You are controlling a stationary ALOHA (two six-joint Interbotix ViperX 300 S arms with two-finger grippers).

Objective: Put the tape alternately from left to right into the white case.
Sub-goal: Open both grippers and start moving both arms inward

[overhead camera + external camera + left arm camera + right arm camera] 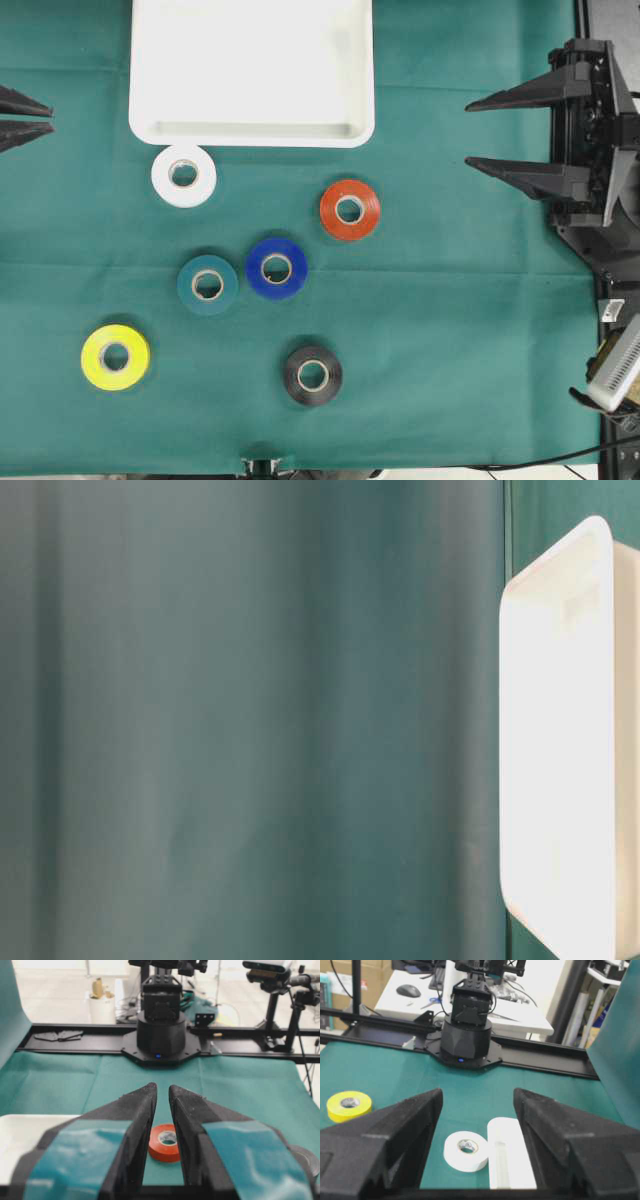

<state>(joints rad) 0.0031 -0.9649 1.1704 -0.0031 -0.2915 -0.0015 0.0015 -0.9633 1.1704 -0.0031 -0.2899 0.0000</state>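
**Six rolls on the cloth, case empty**

The white case (252,70) is seen at the far edge of the green cloth (450,330), with nothing inside it. All six tape rolls lie flat on the cloth, outside the case. The white roll (184,175) is placed just beside the case's near rim. The red roll (350,209) lies to its right, well apart. The blue roll (277,268) and the teal roll (207,285) are set close together near the middle, almost touching. The yellow roll (115,357) is found toward the left near corner, and the black roll (312,375) nearer the front edge.

The left gripper (50,117) is held at the left edge, its fingers nearly closed with only a narrow gap, nothing grasped. The right gripper (468,134) is held at the right side, fingers spread wide, nothing between them.
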